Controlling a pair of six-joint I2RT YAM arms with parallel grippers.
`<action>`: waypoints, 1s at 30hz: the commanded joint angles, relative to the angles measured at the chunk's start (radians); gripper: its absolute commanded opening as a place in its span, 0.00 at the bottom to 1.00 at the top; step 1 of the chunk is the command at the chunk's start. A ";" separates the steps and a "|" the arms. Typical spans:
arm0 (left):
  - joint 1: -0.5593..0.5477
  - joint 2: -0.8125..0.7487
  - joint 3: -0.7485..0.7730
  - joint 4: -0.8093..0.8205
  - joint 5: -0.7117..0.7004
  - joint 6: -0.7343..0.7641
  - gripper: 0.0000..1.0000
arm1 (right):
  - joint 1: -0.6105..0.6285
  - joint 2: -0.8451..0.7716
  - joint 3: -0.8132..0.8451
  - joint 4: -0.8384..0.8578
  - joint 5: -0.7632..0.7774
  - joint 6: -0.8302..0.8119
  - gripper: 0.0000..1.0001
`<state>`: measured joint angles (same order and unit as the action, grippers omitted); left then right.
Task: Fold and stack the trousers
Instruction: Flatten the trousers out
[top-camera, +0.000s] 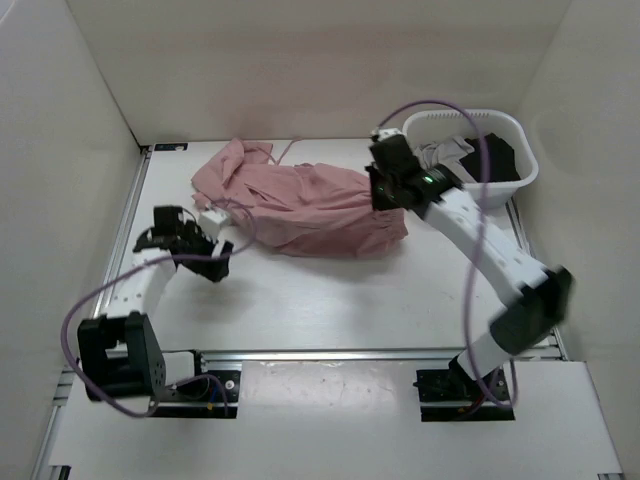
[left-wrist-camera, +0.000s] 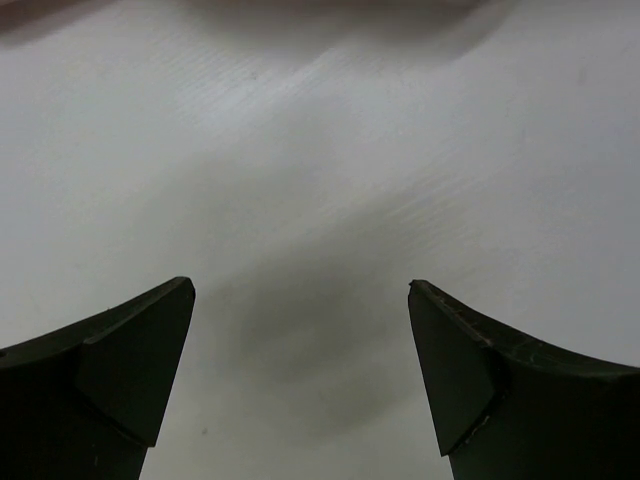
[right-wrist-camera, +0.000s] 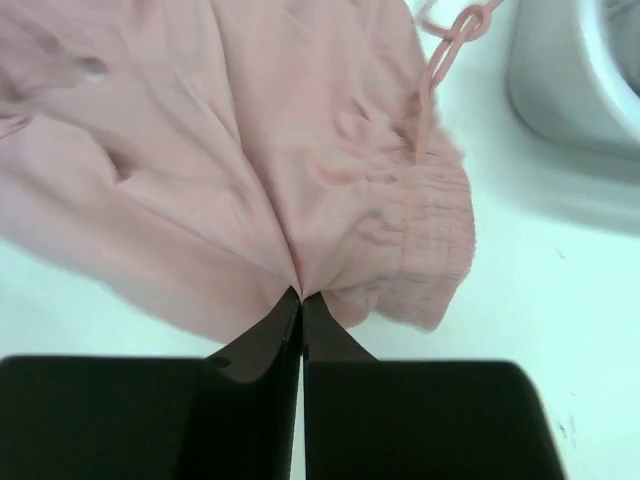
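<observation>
The dusty-pink trousers (top-camera: 300, 200) lie crumpled at the back middle of the table. In the right wrist view the trousers (right-wrist-camera: 250, 160) fill the upper frame, with the gathered waist (right-wrist-camera: 430, 240) and a pink drawstring (right-wrist-camera: 450, 40) at the right. My right gripper (right-wrist-camera: 301, 297) is shut on a pinch of the fabric near the waist; from above the right gripper (top-camera: 388, 192) sits at the trousers' right end. My left gripper (left-wrist-camera: 300, 300) is open and empty over bare table. From above the left gripper (top-camera: 220, 250) is just off the trousers' left front edge.
A white basket (top-camera: 520, 145) at the back right holds a grey garment (top-camera: 445, 152) and a black garment (top-camera: 490, 160). Its wall shows in the right wrist view (right-wrist-camera: 570, 80). White walls enclose the table on the left, back and right.
</observation>
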<state>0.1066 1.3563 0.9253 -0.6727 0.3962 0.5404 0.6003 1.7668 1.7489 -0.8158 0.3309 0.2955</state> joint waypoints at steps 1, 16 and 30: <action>-0.051 -0.203 -0.256 0.118 -0.044 0.127 1.00 | -0.004 -0.246 -0.285 0.003 0.036 -0.053 0.00; -0.082 0.021 -0.348 0.191 -0.091 0.093 1.00 | 0.016 -0.543 -0.928 0.155 0.154 0.128 0.00; 0.108 0.032 -0.180 0.046 0.204 0.107 1.00 | 0.056 -0.504 -0.891 0.175 0.244 0.096 0.00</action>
<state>0.2058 1.3708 0.7017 -0.5529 0.4862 0.5961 0.6495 1.2537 0.8135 -0.6704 0.5186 0.4068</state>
